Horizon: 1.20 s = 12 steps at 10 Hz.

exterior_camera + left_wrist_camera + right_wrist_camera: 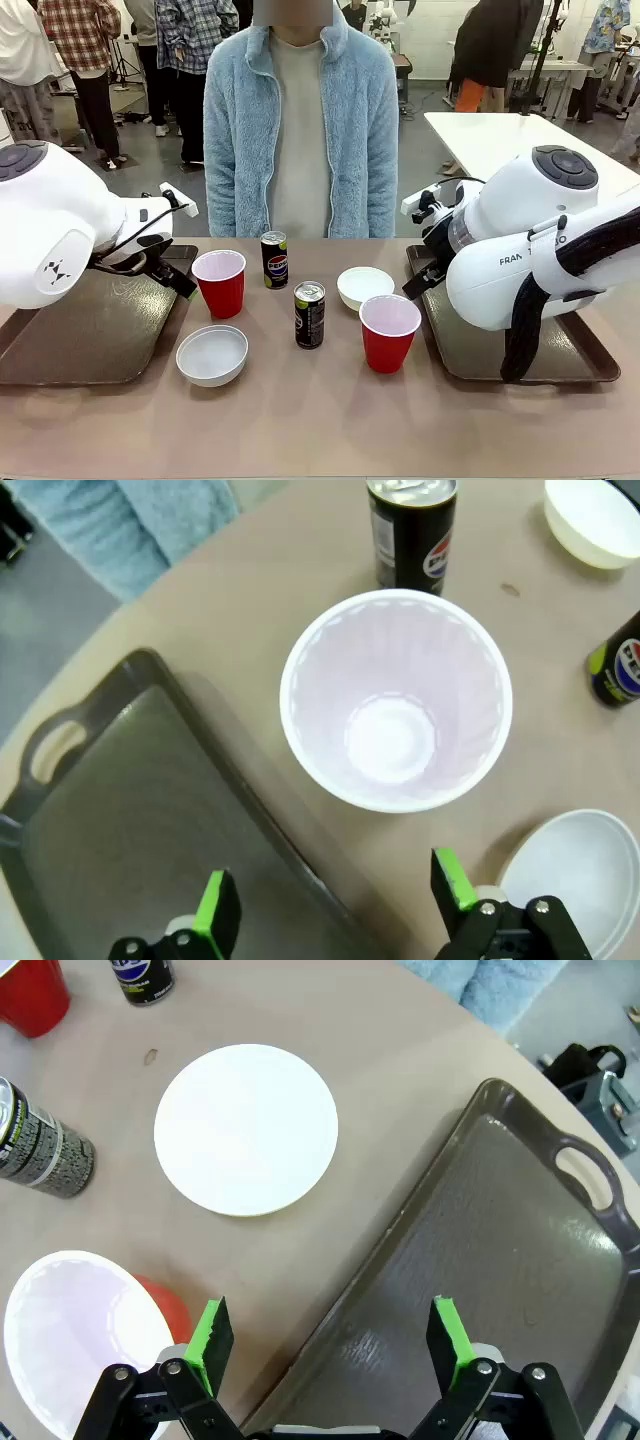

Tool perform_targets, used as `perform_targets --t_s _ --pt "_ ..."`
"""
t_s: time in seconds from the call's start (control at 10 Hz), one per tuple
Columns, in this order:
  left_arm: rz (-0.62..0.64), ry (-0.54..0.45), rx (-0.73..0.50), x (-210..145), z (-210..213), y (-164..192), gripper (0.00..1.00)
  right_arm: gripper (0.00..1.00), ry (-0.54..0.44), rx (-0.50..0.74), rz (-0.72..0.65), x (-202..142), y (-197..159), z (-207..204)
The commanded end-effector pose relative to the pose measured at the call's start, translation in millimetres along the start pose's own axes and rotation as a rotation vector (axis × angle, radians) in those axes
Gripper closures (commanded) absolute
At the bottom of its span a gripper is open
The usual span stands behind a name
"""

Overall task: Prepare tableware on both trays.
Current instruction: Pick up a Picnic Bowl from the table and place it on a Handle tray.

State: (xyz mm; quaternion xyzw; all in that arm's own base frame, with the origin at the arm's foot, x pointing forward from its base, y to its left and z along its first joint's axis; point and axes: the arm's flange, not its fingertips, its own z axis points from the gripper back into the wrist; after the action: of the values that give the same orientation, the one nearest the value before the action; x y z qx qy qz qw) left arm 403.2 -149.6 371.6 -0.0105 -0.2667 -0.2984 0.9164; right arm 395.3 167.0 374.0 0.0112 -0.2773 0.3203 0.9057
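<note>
Tableware: all six pieces stand on the table around the near can - none on a tray yet, so we judge the task barely begun.
Cups: the left red cup stands left of the near can and a little beyond it; the right red cup stands just right of it, on our side.
Bowls: the near bowl lies left of the near can, closer to us; the far bowl lies right of it and beyond.
Far can: the far can stands beyond the near can, slightly left.
Trays: the left tray lies well left of the near can and the right tray well right. Both are bare - we read the middle cluster as one cup, bowl and can within each arm's reach.
Left gripper: the left gripper is spread wide and empty. It hovers left of the near can over the tray's inner rim, with the left red cup's mouth just ahead. We think the width suits that cup.
Right gripper: the right gripper is equally wide and empty, right of the near can above its tray's inner rim, with the far bowl ahead.
</note>
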Motion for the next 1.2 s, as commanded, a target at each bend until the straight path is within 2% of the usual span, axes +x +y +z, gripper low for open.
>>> perform_targets --t_s 0.0,1.1 --pt "0.000 0.000 0.000 0.0 0.0 0.0 0.00 0.00 0.000 0.000 0.000 0.0 0.0 0.0" --pt "0.000 0.000 0.000 0.0 0.0 0.0 0.00 0.00 0.000 0.000 0.000 0.0 0.0 0.0"
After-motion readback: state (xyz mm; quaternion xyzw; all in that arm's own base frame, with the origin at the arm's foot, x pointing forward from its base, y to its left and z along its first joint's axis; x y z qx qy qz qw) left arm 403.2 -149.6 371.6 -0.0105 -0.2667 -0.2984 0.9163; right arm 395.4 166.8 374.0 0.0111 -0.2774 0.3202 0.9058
